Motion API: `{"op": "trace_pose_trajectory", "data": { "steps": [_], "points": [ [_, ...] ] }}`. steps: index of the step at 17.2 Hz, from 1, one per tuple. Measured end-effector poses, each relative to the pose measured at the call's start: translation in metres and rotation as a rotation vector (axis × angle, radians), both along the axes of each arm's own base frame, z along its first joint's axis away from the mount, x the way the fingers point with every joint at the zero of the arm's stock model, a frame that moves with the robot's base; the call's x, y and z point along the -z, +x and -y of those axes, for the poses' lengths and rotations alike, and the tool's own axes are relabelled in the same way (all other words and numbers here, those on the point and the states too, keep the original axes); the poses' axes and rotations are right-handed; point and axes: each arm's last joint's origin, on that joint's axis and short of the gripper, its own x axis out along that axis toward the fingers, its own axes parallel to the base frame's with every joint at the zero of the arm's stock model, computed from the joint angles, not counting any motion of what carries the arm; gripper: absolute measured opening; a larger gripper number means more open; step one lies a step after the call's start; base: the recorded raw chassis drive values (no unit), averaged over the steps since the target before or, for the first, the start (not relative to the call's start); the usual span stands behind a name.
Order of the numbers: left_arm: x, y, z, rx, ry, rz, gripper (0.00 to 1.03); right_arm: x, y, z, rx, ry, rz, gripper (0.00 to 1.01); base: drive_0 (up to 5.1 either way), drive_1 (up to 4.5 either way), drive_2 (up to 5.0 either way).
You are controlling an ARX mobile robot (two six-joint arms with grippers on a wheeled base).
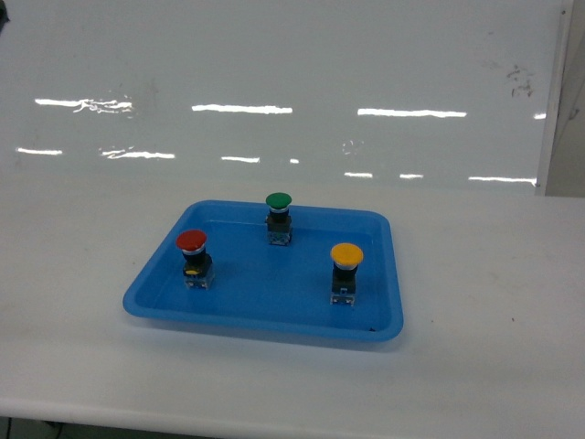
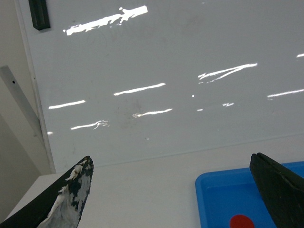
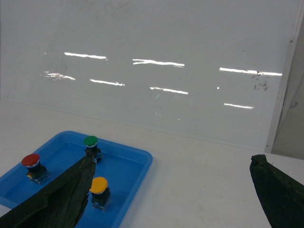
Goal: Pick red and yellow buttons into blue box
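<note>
Blue tray [image 1: 274, 306] on white table [image 1: 484, 302] holds red button [image 1: 192, 243] left, green button [image 1: 278, 201] rear, yellow button [image 1: 346, 255] right, all upright, apart. Left gripper [image 2: 173, 199] and right gripper [image 3: 173, 190]: jaws wide, empty, well clear of buttons.

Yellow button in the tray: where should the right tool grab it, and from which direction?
Grip the yellow button just under its round cap, on the blocky body, coming straight down from above. It stands upright in the blue tray, apart from the red button and green button, so the fingers have room on both sides. The cap overhangs, so a low grip likely holds better.
</note>
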Motion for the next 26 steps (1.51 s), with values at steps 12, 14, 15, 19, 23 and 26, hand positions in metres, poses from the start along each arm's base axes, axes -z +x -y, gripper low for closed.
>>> {"op": "trace_pose_trajectory", "data": {
  "steps": [12,14,15,19,23,26],
  "points": [
    [0.035,0.098,0.007,-0.048,0.086,-0.195,0.98,0.028,0.072,-0.048,-0.159,-0.087,-0.231,0.98,0.0,0.00,0.0],
    [0.047,0.126,0.015,-0.039,0.117,-0.276,0.98,0.028,0.091,-0.061,-0.191,-0.136,-0.235,0.98,0.0,0.00,0.0],
    [0.051,0.130,0.019,-0.033,0.125,-0.293,0.98,0.033,0.097,-0.062,-0.194,-0.146,-0.256,0.98,0.0,0.00,0.0],
    [0.069,0.145,0.038,0.001,0.146,-0.376,0.98,0.065,0.113,-0.066,-0.192,-0.184,-0.363,0.98,0.0,0.00,0.0],
    [0.103,0.149,0.041,-0.049,0.190,-0.495,0.98,0.088,0.118,-0.071,-0.240,-0.197,-0.435,0.98,0.0,0.00,0.0],
    [0.104,0.148,0.041,-0.053,0.193,-0.495,0.98,0.088,0.118,-0.072,-0.248,-0.205,-0.428,0.98,0.0,0.00,0.0]
  ]
}}
